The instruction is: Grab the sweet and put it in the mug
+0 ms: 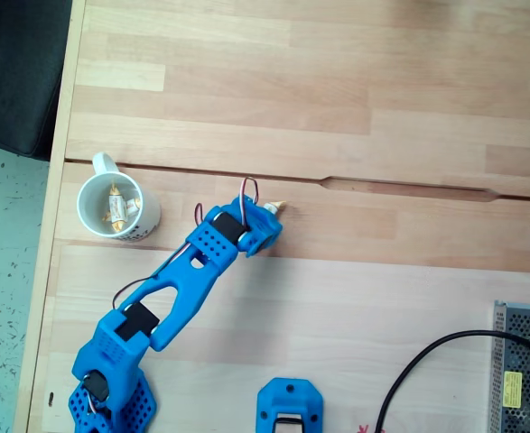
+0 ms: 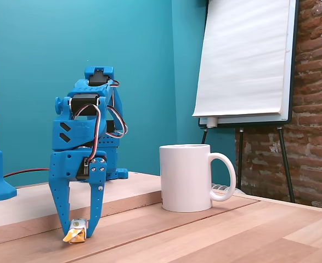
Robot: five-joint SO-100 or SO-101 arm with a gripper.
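Blue arm point(image 1: 179, 289) reached out across the wooden table point(image 1: 355, 117), hand point(image 2: 77, 229) pointed straight down at the surface. In the low fixed view the two fingers stood either side of the sweet point(image 2: 75, 231), tips at table level and closed in against it; white middle and a yellow-gold twisted end showed between them. Sweet lay on the table, not lifted. From the top-down fixed view, only a pale tip of the sweet point(image 1: 280, 207) poked out past the hand point(image 1: 269, 221).

White mug point(image 1: 116, 209) stood upright, well apart from the hand, toward the left table edge in the top-down view, handle pointing up-frame. Two or so similar wrapped sweets point(image 1: 117, 207) lay inside it. In the low view the mug point(image 2: 185, 178) sat right of the hand, handle to the right.

Flipchart easel point(image 2: 246, 60) stood behind, against a teal wall and brickwork.
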